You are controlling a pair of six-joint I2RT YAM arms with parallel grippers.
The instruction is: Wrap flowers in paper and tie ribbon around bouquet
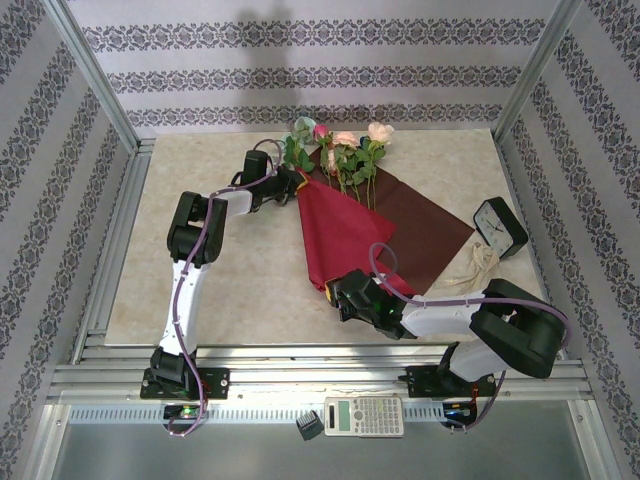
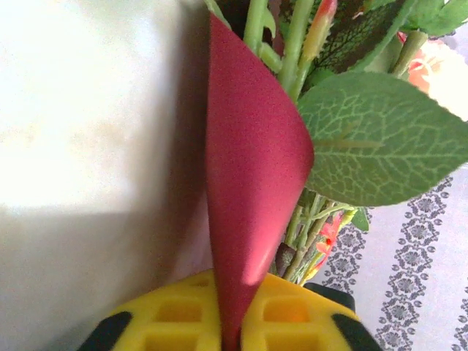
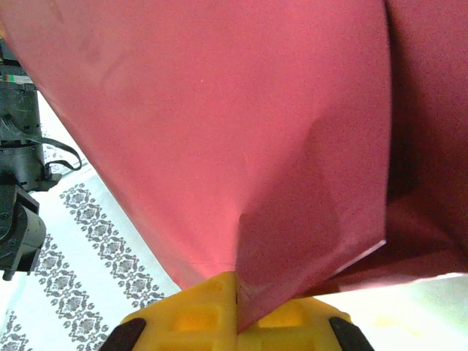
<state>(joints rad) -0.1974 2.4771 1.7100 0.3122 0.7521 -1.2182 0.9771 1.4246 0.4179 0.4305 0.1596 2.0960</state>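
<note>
Two grippers work the paper (image 1: 340, 235), which lies folded over the flowers (image 1: 345, 150) in the middle of the table (image 1: 220, 290). Crimson flap on top, darker face spread flat to the right. Blooms and leaves stick out at the far end.

Right gripper (image 1: 335, 292): clenched on the narrow near tip of the fold, sheet pinched between yellow fingers (image 3: 197, 318).

Left gripper (image 1: 297, 186): at the flap's far left corner, paper edge running between its fingers (image 2: 183, 322); can't tell whether they pinch it or stand slack.

Ribbon (image 1: 476, 264): heaped loose just beside the paper's right corner, next to a black clock (image 1: 499, 227).
</note>
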